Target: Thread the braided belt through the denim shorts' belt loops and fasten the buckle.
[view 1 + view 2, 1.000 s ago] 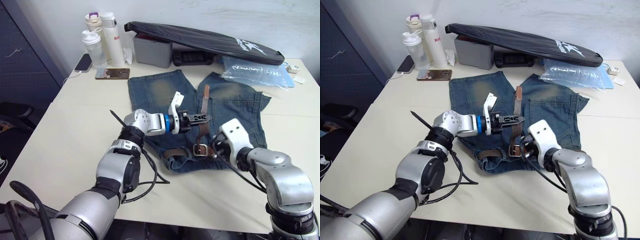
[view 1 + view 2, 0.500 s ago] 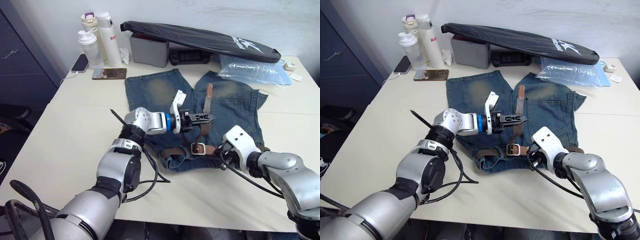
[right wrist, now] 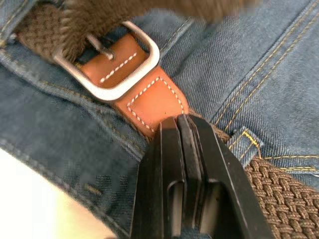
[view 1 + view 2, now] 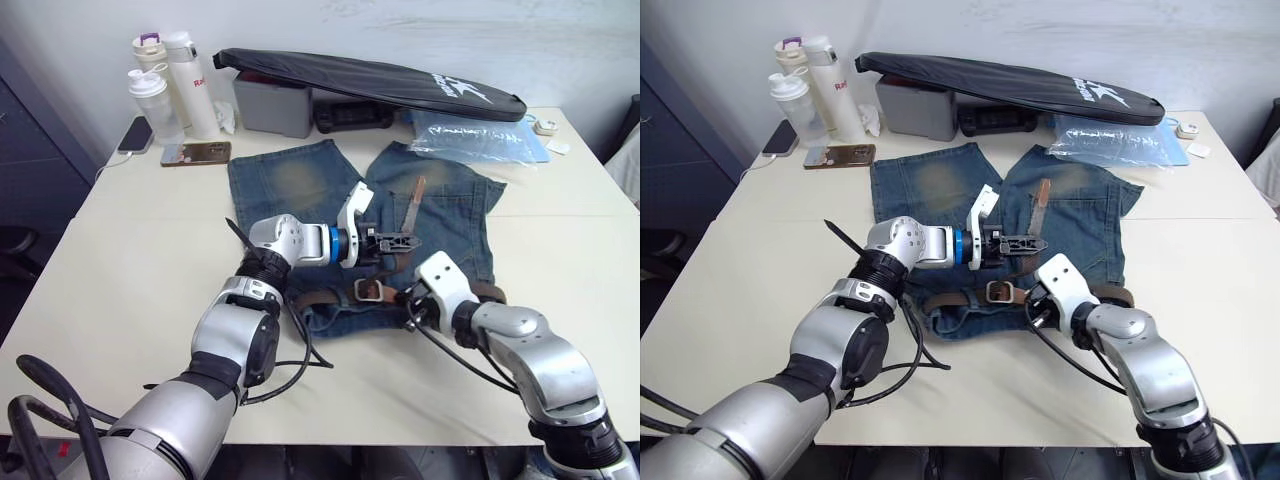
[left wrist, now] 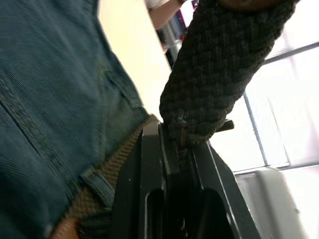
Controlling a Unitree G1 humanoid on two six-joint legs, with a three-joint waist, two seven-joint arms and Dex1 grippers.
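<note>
step: fastening | dark-brown braided belt threaded along faded blue denim shorts waistband at table's 6 o'clock | left gripper clamps strap | right gripper pinches tan tab by silver rectangular buckle | next, likely: seat prong

1. The head views are bright and evenly lit, with soft light from above; the cream table shows no hard glare.
2. Shadows are faint and short, lying close under the arms and along the near edge of the denim shorts.
3. The left wrist view is strongly backlit: pale window panes behind the braided belt are blown out to white, and the background is blurred.
4. In the right wrist view the buckle is fairly sharp with a soft sheen, while the strap crossing nearest the camera is out of focus.
</note>
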